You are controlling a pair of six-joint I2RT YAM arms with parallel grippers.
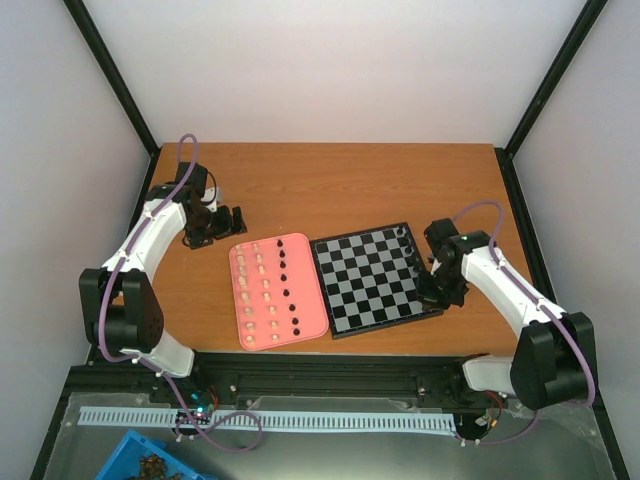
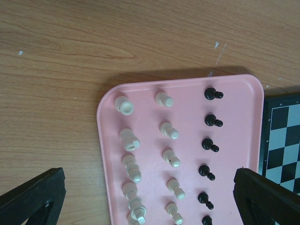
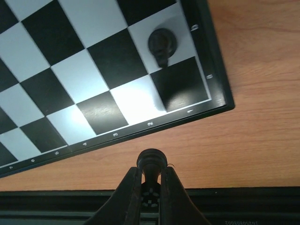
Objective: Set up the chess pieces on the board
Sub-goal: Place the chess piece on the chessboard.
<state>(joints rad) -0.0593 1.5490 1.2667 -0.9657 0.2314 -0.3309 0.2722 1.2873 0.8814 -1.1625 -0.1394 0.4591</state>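
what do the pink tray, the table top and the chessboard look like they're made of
Pink tray: probably moulded plastic, matte; even colour, rounded corners, raised lip.
Table top: wood or wood-look laminate, satin; brown grain lines and a few pale scuffs.
Chessboard: core can't be told; the surface looks printed and semi-gloss, since light glares off its squares.

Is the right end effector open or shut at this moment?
Shut. In the right wrist view the right end effector pinches a black chess piece between its two fingers, no gap left.
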